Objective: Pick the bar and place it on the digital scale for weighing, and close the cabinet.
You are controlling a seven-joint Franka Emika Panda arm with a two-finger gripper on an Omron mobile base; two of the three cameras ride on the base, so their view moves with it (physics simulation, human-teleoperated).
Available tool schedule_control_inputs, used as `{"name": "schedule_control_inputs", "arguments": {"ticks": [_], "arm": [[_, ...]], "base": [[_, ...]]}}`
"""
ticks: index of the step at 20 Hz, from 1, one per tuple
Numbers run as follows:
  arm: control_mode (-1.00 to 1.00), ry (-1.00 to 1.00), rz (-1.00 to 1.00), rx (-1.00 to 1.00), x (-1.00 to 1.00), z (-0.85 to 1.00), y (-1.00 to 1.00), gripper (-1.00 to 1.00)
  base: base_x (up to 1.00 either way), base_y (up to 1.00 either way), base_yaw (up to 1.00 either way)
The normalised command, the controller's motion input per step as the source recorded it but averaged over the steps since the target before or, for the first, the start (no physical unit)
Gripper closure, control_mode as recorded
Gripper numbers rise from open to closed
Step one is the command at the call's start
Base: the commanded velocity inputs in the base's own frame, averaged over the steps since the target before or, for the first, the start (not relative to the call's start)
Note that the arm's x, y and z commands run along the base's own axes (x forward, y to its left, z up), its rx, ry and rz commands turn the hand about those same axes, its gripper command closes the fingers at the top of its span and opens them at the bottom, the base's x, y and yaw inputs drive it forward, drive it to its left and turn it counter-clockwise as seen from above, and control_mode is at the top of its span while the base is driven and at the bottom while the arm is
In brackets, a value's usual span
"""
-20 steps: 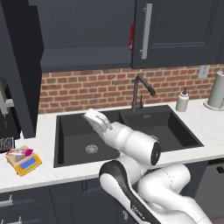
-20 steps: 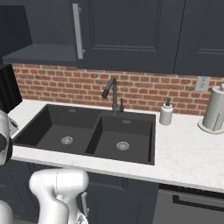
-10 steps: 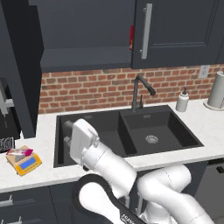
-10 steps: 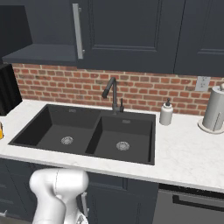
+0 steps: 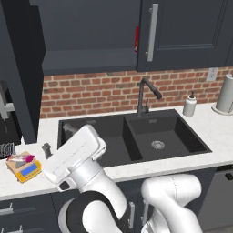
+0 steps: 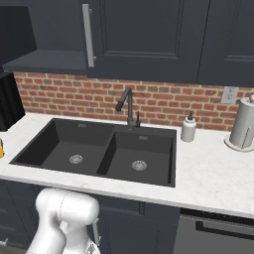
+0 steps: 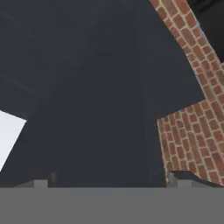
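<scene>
Sink (image 5: 136,136) beside scale (image 5: 26,169) — cabinet door (image 5: 18,82) ajar.

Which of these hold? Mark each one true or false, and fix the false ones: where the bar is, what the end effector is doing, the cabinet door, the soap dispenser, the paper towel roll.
1. The bar lies on the digital scale. True.
2. The end effector is shut on the bar. False: its jaws stand wide open with nothing between them.
3. A door of the cabinet stands open. True.
4. The soap dispenser stands left of the faucet. False: it stands to the faucet's right.
5. The paper towel roll sits in the sink. False: it stands on the counter, far right.
</scene>
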Motion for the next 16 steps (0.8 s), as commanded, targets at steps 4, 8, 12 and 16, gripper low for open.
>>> {"name": "schedule_control_inputs", "arguments": {"ticks": [4,8,12,16], "arm": [[-1.00,0.03,0.38,0.53,0.12,-0.07,0.00,-1.00],[-1.00,0.09,0.30,0.37,0.26,-0.11,0.15,-1.00],[-1.00,0.07,0.30,0.41,0.26,-0.30,0.04,-1.00],[-1.00,0.04,0.28,0.36,0.27,-0.23,0.00,-1.00]], "base": [[0.00,0.00,0.00],[0.00,0.00,0.00],[0.00,0.00,0.00],[0.00,0.00,0.00]]}}
